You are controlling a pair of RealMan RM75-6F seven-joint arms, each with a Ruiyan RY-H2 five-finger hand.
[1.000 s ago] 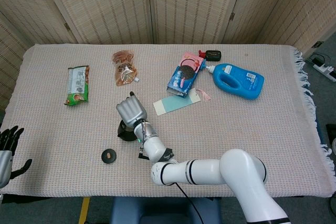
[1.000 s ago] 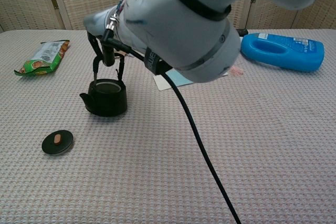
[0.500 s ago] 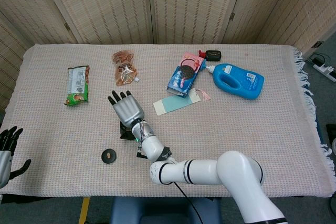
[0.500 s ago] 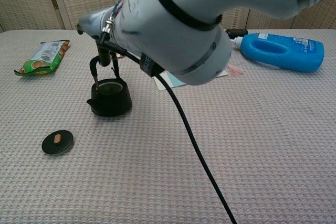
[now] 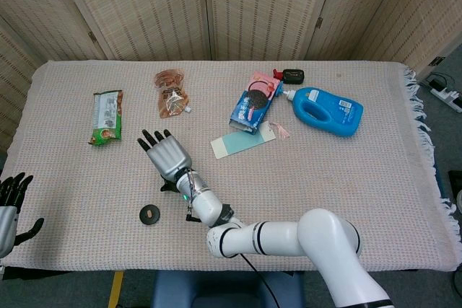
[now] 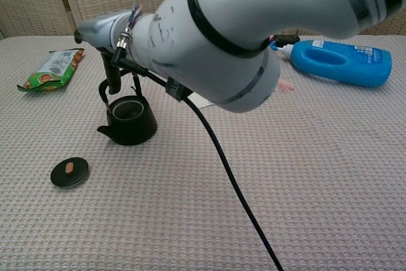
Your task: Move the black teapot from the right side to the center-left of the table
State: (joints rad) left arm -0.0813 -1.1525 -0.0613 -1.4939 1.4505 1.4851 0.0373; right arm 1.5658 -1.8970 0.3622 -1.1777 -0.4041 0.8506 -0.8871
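Observation:
The black teapot (image 6: 131,122) stands lidless on the woven cloth at the centre-left, its handle upright and its spout toward the front left. In the head view only a dark sliver of the teapot (image 5: 165,185) shows under my right hand (image 5: 166,156), which hovers over it with fingers spread and straight. In the chest view the right hand (image 6: 101,32) sits just above the handle, and dark fingertips (image 6: 113,77) hang beside it; I cannot tell whether they touch. The teapot's lid (image 5: 149,213) (image 6: 70,172) lies flat to the front left. My left hand (image 5: 11,203) waits over the table's front-left corner, holding nothing.
A green snack bag (image 5: 107,116) (image 6: 52,68) lies far left and a brown packet (image 5: 171,93) behind the teapot. A blue bottle (image 5: 328,110) (image 6: 342,61), a cookie pack (image 5: 253,106) and a pale card (image 5: 238,142) sit right of centre.
My right hand went from curled around the teapot's handle to fingers spread, and it drifted left. The teapot stayed in place, turning slightly.

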